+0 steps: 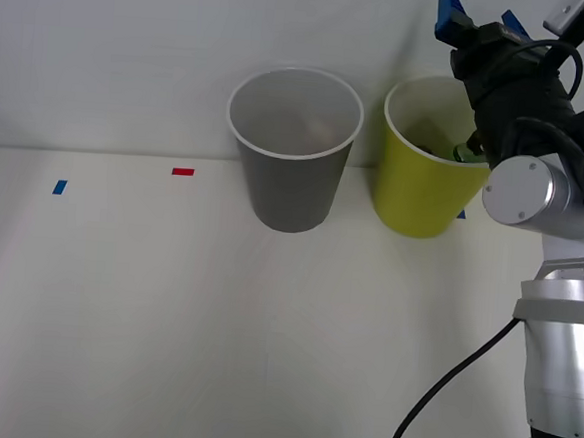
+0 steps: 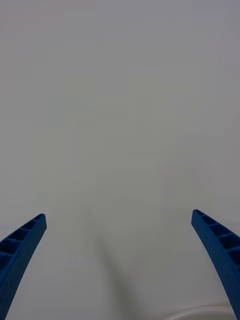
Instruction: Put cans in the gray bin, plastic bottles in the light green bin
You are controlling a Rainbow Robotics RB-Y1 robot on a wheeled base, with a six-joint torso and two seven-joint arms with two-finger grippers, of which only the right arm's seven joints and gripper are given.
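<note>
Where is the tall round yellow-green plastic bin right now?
In the front view the tall round yellow-green plastic bin stands at the table's far right, just right of the dark gray plastic bin, below the right arm's wrist.

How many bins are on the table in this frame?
2: the gray bin stands near the table's middle, and the light green bin stands just to its right, partly behind the right arm.

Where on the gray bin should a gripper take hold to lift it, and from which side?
Pinch the gray bin at its pale rim from straight above, probably on its left: it stands upright and open-topped, and the light green bin crowds its right.
</note>
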